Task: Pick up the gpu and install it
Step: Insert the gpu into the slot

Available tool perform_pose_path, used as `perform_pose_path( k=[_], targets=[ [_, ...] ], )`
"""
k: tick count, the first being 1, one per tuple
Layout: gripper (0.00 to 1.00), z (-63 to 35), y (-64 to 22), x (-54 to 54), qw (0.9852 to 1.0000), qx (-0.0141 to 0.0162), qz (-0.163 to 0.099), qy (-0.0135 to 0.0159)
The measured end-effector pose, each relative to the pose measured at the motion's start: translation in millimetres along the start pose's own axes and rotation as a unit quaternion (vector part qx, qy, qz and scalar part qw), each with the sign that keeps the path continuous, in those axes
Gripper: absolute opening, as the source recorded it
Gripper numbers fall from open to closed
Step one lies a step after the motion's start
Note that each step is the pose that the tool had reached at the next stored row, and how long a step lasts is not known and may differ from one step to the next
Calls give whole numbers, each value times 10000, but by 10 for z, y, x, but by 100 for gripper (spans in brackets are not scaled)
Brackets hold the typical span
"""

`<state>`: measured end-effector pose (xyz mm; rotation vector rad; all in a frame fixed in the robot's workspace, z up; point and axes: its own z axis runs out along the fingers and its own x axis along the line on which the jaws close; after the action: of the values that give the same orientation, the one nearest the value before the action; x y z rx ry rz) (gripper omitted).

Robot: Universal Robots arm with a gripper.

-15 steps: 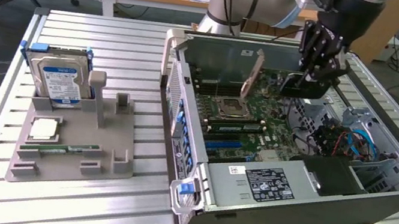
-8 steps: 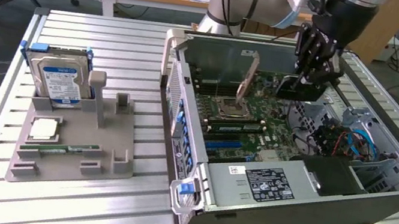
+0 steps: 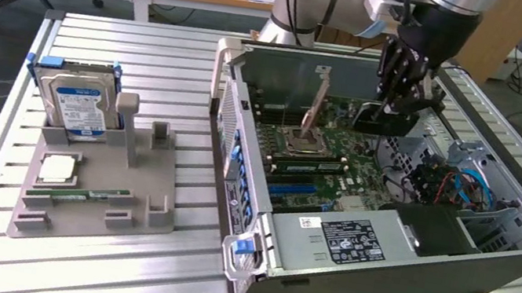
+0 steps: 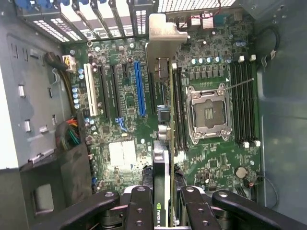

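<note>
Exterior view: an open computer case [image 3: 408, 287] lies on its side on a slatted metal table [image 3: 112, 273]. It sits toward the table's edge on the exterior view's right. Near the opposite edge, a grey holder [image 3: 87, 201] carries a hard drive [image 3: 77, 106].

The arm [image 3: 312, 0] comes in from beyond the table's far edge and bends over the case. Its wrist points almost straight down. The gripper [image 3: 394, 109] hangs inside the case, over the far part of the motherboard [image 3: 326, 172]. It is closed partway on the gpu [image 3: 382, 123], pinching the card by its upper edge. The card hangs on edge beside the processor socket [image 3: 302, 142]. We cannot tell whether its lower edge touches the board.

Wrist view: we look down past the gripper [image 4: 165, 213], with one finger on each side of the gpu [image 4: 165, 136]. The card appears edge-on, as a thin line. Its silver bracket [image 4: 163, 36] reaches toward the case's rear wall. It runs between the blue slot [image 4: 139, 88] and the processor socket [image 4: 207, 112], parallel to both.

We judge the step in hand to be lining the card up over its slot. Doing it well means keeping the card upright and parallel to the slot. The bracket should meet the rear opening, and any pressure should be straight and even.
</note>
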<state>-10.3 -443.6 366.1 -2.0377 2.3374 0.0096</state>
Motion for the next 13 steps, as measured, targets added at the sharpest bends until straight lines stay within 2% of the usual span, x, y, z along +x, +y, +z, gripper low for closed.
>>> perform_pose_path(
  k=[3, 13],
  targets=[
    [27, 20, 26, 4, 10000, 0, 14, 1],
    [27, 22, 27, 4, 10000, 0, 14, 0]
  ],
)
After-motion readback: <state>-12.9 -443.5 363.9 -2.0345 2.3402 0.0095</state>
